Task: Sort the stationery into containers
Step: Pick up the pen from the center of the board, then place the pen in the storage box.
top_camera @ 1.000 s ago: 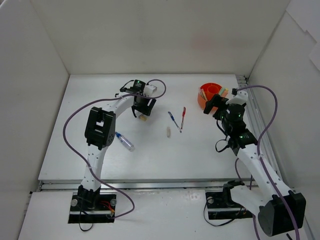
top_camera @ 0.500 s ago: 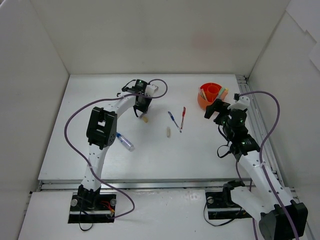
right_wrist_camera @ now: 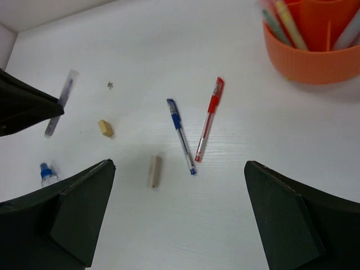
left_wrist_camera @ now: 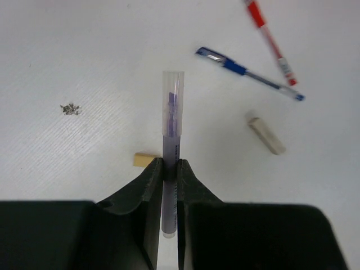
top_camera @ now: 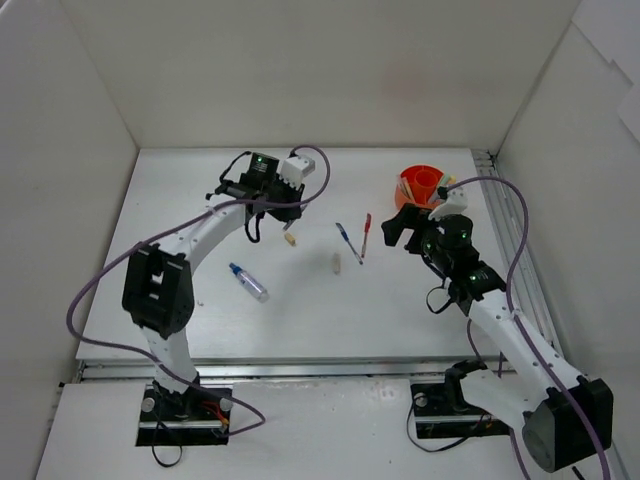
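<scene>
A clear-capped pen [left_wrist_camera: 171, 115] is sitting pinched in the left end effector [left_wrist_camera: 170, 169], sticking out on both sides of the fingertips. A blue pen [right_wrist_camera: 181, 136] and a red pen [right_wrist_camera: 209, 119] are lying flat on the tabletop [right_wrist_camera: 180, 219] in a narrow V, tips close together. A long beige stub [right_wrist_camera: 154, 171] is lying just beside the blue pen's tip, with a smaller beige stub [right_wrist_camera: 105, 127] nearby. A blue-capped clear tube [right_wrist_camera: 47, 173] is lying well apart from them. The round orange pot [right_wrist_camera: 315, 64] is standing upright, and highlighters [right_wrist_camera: 289, 25] are leaning inside it.

- We've got a white table [top_camera: 300, 320].
- Far right, an orange pot [right_wrist_camera: 306, 63] stands on it.
- Mid-table, a blue pen [right_wrist_camera: 180, 134] and a red pen [right_wrist_camera: 208, 121] lie in a V, tips nearly meeting.
- Just left, we spot a pale stub [right_wrist_camera: 154, 171], then a tan stub [right_wrist_camera: 105, 127].
- Furthest left, a blue-capped tube [right_wrist_camera: 47, 173].
</scene>
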`<state>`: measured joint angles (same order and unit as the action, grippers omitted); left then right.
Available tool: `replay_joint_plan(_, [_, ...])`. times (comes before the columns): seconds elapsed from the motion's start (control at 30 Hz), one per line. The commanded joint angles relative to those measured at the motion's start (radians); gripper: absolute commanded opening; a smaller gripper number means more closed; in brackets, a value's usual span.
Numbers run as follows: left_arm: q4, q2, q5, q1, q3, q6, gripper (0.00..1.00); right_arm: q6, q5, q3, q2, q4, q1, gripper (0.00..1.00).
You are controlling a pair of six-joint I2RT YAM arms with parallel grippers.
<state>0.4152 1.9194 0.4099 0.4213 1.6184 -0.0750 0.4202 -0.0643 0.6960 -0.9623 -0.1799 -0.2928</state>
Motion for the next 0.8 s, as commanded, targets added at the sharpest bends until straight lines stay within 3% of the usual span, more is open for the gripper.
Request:
replay_joint_plan(0.0, [-0.211, -0.19, 0.089, 0.069, -0.142, 0.041, 0.0, 0.041, -0.08, 0.069, -0.07, -0.099, -0.046, 0.98])
replay_joint_plan(0.23, [-0.343, -0.355, 0.087, 0.151, -0.345, 0.149, 0.0, 0.176, -0.14, 0.097, -0.206, -0.312, -0.147, 0.98])
replay_joint_plan(0.6, [-0.38, -0.416, 0.038, 0.218, -0.377, 0.208, 0.0, 0.315, 0.041, 0.086, -0.306, -0.386, -0.252, 0.97])
replay_joint_plan(0.7, [-0.389, -0.41, 0.04, 0.228, -0.379, 0.213, 0.0, 0.312, 0.037, 0.106, -0.338, -0.389, -0.267, 0.91])
replay_joint_plan(0.77, [-0.383, -0.402, 0.04, 0.228, -0.37, 0.211, 0.0, 0.307, 0.026, 0.117, -0.352, -0.395, -0.278, 0.8])
